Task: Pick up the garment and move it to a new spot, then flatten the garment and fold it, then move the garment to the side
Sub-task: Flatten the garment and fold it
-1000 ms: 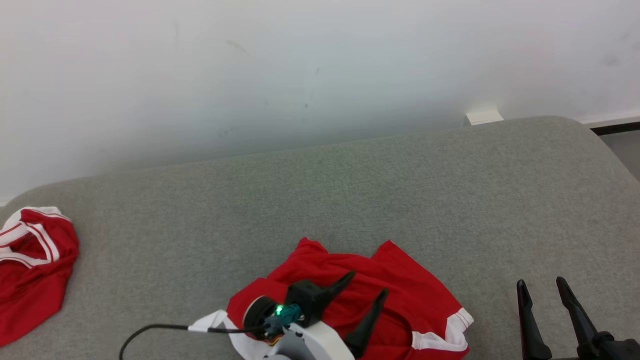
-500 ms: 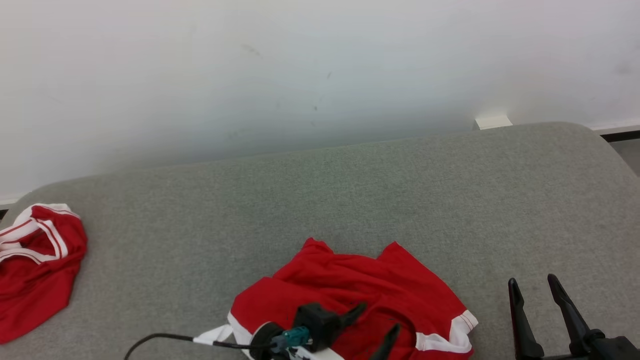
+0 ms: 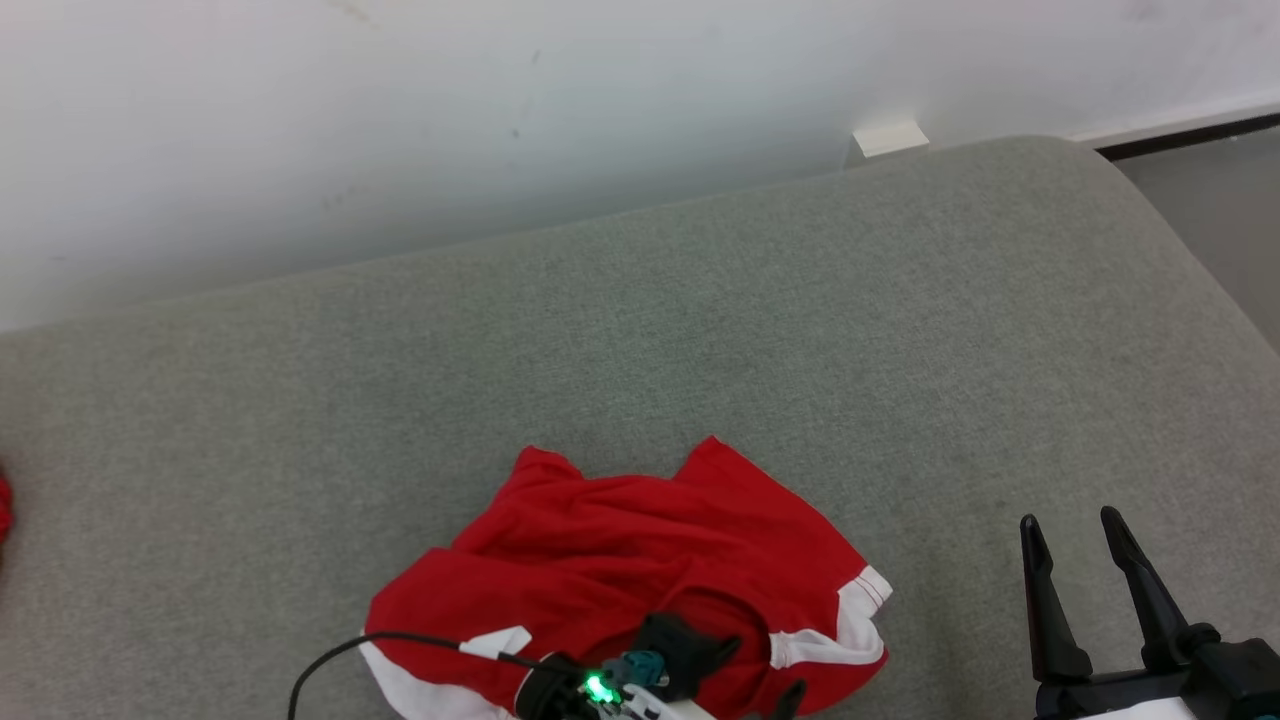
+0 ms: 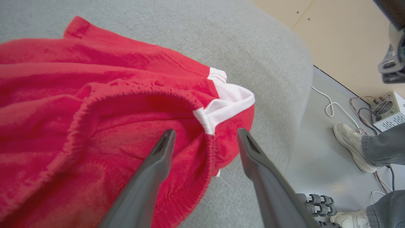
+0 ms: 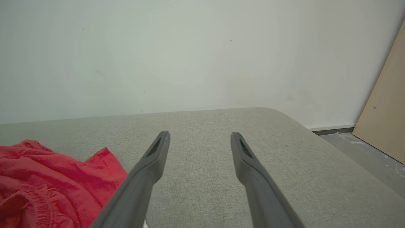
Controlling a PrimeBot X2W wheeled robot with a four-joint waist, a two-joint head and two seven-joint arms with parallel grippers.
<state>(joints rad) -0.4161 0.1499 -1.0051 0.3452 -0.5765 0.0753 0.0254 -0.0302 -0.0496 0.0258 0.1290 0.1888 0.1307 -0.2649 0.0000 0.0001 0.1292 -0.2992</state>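
The left claw (image 4: 206,131) is hanging with its two long dark fingers spread wide and nothing between them. It is pointing down over the crumpled red fabric garment with white trim (image 3: 640,560), which is lying directly beneath and ahead of its tips on the broad grey upholstered cushion (image 3: 700,330). In the left wrist view a white-banded hem is sitting just beyond the gap between the fingertips, and a ridged red seam is running under the left finger. That placement looks chosen so the jaws can close on a bunched edge rather than on flat cloth. Whether the tips are touching the fabric I cannot tell. The right claw (image 3: 1070,518) is also standing wide apart and holding nothing. It is hovering over bare cushion, with the garment well off to its left. It is probably waiting there until a second corner is needed for spreading and folding. A thin black cable (image 3: 330,660) is looping from behind the left claw's wrist, beside a small green light (image 3: 598,688). Past the cushion's edge, to the right of the left claw, a person's pale shoe (image 4: 348,142) is resting on the floor near a small white fan box (image 4: 387,110). No brand, label or readable writing is showing on anything.
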